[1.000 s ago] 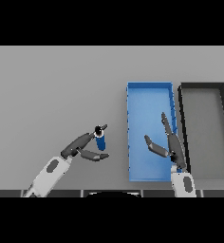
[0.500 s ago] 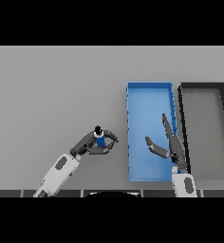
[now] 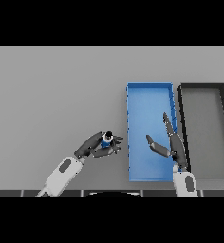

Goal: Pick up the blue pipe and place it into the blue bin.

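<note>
The blue pipe [image 3: 106, 140], a short blue cylinder with a dark top, stands upright in my left hand [image 3: 97, 145], whose fingers and thumb are curled round it. The hand holds it just left of the blue bin [image 3: 149, 96], a long open tray in the right half of the table. My right hand [image 3: 173, 144] hangs open over the bin's lower right part, fingers straight and thumb spread to the left.
A dark grey bin [image 3: 203, 88] of the same shape stands directly right of the blue one, their long walls almost touching. Grey tabletop [image 3: 52, 95] spreads to the left and behind.
My left hand has carried the pipe to the right, closer to the blue bin's left wall. The right hand has stayed where it was.
</note>
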`<state>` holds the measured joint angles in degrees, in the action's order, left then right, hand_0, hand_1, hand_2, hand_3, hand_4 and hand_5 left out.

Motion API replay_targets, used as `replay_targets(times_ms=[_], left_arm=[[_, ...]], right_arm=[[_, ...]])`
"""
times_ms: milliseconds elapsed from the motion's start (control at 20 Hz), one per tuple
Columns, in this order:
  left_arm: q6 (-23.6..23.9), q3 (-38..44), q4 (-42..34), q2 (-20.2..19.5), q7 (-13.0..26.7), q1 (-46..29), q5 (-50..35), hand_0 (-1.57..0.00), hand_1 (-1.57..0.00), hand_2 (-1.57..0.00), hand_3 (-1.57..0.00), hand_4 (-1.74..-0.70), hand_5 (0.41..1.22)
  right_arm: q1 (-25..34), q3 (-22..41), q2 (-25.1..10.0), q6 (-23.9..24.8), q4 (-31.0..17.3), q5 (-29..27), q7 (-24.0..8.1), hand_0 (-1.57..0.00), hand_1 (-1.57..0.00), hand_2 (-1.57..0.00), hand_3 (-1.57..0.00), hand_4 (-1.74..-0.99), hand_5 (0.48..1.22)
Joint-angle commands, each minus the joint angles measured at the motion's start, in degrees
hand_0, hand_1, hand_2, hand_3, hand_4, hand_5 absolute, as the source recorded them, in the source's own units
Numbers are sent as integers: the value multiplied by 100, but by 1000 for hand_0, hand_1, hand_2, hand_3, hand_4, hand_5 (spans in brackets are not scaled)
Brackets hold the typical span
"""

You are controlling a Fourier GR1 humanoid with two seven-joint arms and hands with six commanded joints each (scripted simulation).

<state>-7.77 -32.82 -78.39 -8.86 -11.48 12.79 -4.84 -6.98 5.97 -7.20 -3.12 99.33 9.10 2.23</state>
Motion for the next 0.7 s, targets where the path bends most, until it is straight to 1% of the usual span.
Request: replay_targets(times_ms=[0,100,250,300,400,450,550,650], left_arm=[[52,23,-113,58,59,62,-44,-1479,-1494,-1499,-1423,-1710,1190],[23,0,-389,51,-16,48,-119,-1512,-1522,-1525,-1446,-1721,1201],[46,24,-687,127,255,251,-238,-1541,-1546,-1547,-1469,-1731,1211],[39,-32,-844,123,394,276,-237,-1547,-1551,-1552,-1476,-1733,1213],[27,-99,-1026,100,614,295,-233,-1556,-1558,-1559,-1486,-1736,1216],[16,-95,-1129,50,666,290,-254,-1559,-1561,-1561,-1490,-1737,1217],[54,-131,-1162,98,904,369,-224,-1563,-1564,-1565,-1495,-1738,1218],[39,-169,-1183,90,907,328,-197,-1566,-1567,-1567,-1496,-1739,1219]], right_arm=[[12,8,2,4,-6,15,-34,1,1,1,1,-1187,603],[56,-2,-9,45,3,57,-34,1,1,1,1,-1183,606],[-71,4,-42,18,35,71,122,1,1,1,1,-1164,602],[-38,-15,-28,15,-2,37,77,1,1,1,1,-1157,600],[-81,-10,-54,-4,8,49,145,1,1,1,1,-1144,601],[-19,-20,-47,17,-23,57,111,1,1,1,1,-1141,603],[-43,-63,-96,17,18,38,242,1,1,1,1,-1133,606],[-44,-79,-112,-26,18,-20,125,1,1,1,1,-1127,605]])
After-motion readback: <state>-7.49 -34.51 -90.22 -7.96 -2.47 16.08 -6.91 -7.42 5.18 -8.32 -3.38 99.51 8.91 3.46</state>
